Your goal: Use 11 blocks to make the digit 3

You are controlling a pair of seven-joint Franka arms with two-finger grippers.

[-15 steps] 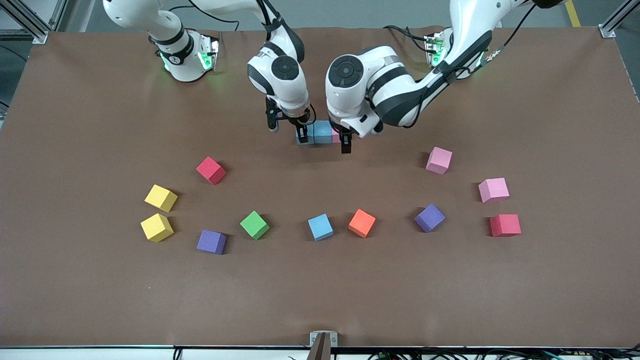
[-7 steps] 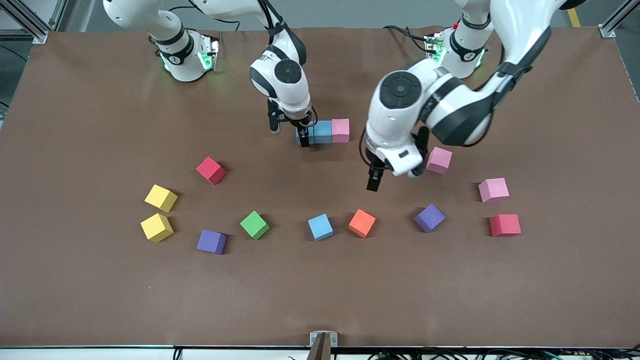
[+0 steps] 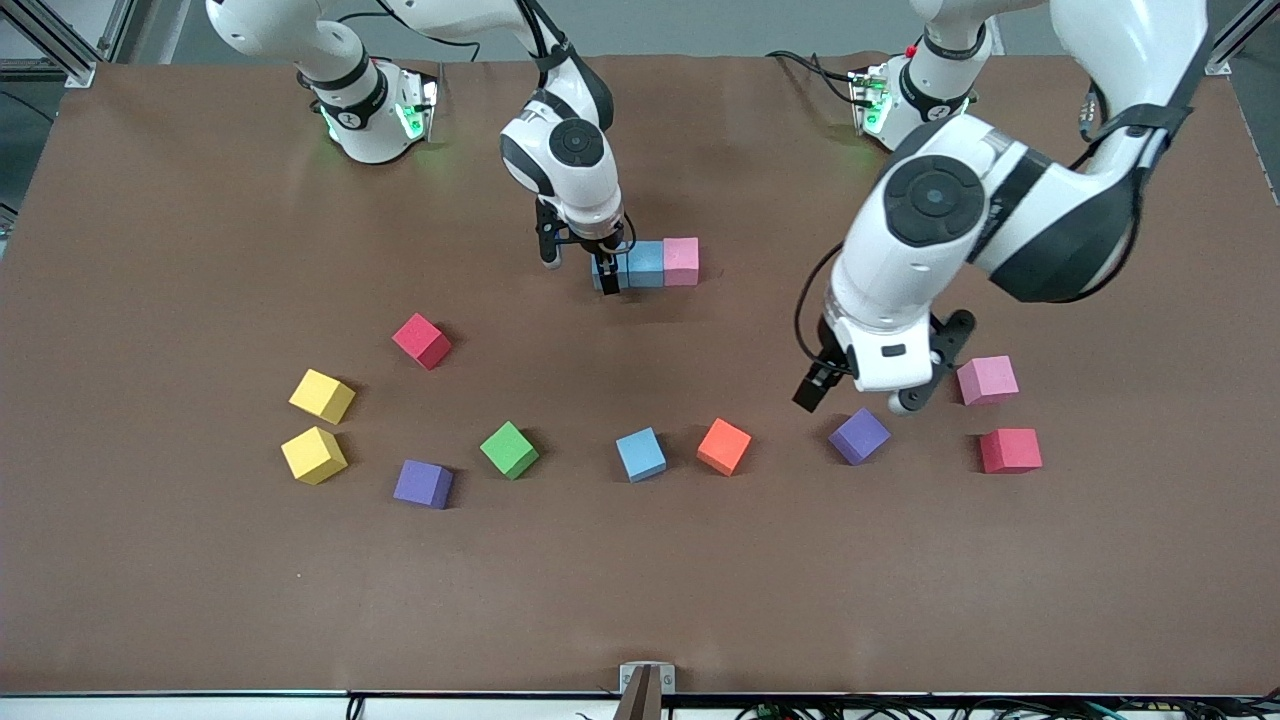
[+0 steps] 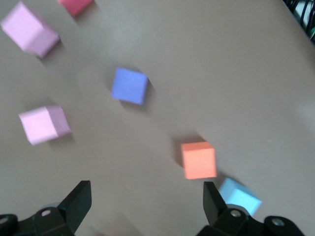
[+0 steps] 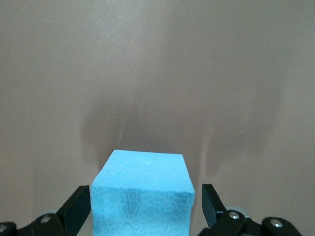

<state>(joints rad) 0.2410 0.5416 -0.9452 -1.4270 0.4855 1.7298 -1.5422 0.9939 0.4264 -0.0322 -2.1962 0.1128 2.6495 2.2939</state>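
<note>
A row of three blocks lies near the table's middle: a light blue block point(image 3: 604, 274), another light blue one point(image 3: 646, 263) and a pink one point(image 3: 681, 260). My right gripper point(image 3: 578, 262) stands open astride the end light blue block point(image 5: 142, 196), with a gap at each finger. My left gripper point(image 3: 860, 393) hangs open and empty over bare table by the purple block point(image 3: 859, 436). It looks down on two pink blocks point(image 4: 44, 124), the purple block point(image 4: 129, 86) and the orange block point(image 4: 199, 160). One pink block is hidden under the left arm in the front view.
Nearer the front camera lie two yellow blocks point(image 3: 321, 396), a purple point(image 3: 423, 484), a green point(image 3: 509, 449), a light blue point(image 3: 640, 454), an orange point(image 3: 724, 446) and a pink block point(image 3: 987, 380). Two red cubes point(image 3: 421, 340) point(image 3: 1010, 450) sit among them.
The left arm has swung away from the row toward its own end of the table and now covers one pink block. The right gripper has stayed at the row and let go.
</note>
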